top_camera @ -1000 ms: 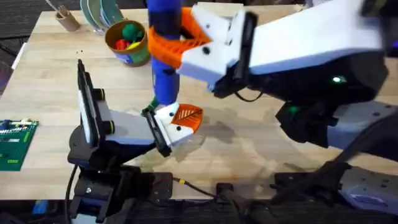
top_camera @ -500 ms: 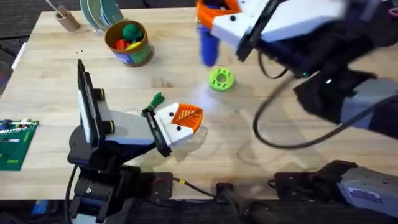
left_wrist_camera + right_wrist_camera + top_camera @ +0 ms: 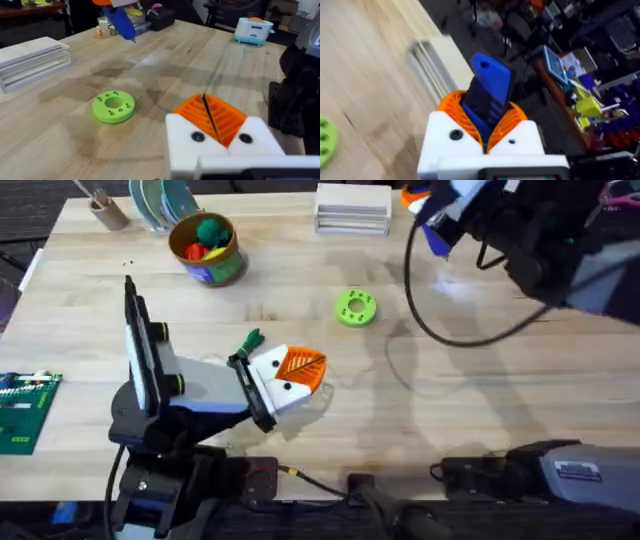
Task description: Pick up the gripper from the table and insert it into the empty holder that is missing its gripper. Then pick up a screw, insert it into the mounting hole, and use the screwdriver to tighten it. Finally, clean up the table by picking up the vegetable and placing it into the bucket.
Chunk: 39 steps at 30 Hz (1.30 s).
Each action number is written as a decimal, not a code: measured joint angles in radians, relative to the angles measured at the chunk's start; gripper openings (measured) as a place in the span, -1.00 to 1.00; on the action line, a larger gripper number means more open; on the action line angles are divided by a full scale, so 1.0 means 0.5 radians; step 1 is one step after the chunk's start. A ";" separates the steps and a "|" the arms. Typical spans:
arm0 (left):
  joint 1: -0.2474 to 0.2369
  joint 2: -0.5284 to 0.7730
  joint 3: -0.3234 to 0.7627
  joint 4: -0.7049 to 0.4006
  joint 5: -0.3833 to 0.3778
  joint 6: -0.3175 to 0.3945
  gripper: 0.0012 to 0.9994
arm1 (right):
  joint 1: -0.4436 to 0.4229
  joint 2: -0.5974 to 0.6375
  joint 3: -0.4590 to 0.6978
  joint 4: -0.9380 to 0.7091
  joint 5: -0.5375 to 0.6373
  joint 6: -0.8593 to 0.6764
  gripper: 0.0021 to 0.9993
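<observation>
1. Right gripper: clenched on the screwdriver, orange ribbed pads on either side of the blue body; raised over the table's far edge, toward the far right corner, beside the white rack
2. Left gripper: pads pressed together with nothing seen between them; both fingers carry orange tips; low over the table near the middle of the near edge
3. Vegetable: green leafy top showing just beside the left gripper on its far-left side, lying on the table; the rest is hidden behind the finger mount
4. Bucket: upright near the far left corner, toys already inside, well apart from the vegetable
5. Green disc: flat on the table between the two arms; the holder with holes for the screws
6. Step judged in hand: tightening looks finished and the tool is being parked, with clean-up to follow
7. Handling advice: lay the screwdriver flat on bare wood near the far right corner, clear of the rack, so that it cannot roll; release only once it rests
8. For the vegetable: open the left jaws, back off, grip the body rather than the thin leaves, lift clear, then drop it over the bucket's rim
</observation>
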 joint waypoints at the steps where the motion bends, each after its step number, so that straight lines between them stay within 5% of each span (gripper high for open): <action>1: 0.000 -0.001 0.000 0.000 0.000 0.000 -0.99 | -0.005 0.046 0.038 -0.044 0.011 -0.057 -0.94; 14: 0.000 0.000 0.000 0.000 0.000 0.000 -0.99 | 0.041 0.529 0.205 -0.469 0.158 -0.748 -0.94; 32: 0.000 -0.001 0.000 0.000 0.000 0.000 -0.99 | 0.161 0.627 0.272 -0.994 0.239 -0.951 -0.94; 37: 0.000 0.000 0.000 0.000 0.000 0.000 -0.99 | 0.161 0.650 0.283 -0.997 0.239 -0.946 -0.69; 39: 0.000 -0.001 0.000 0.000 0.001 0.000 -0.99 | 0.161 0.647 0.285 -0.996 0.237 -0.937 -0.24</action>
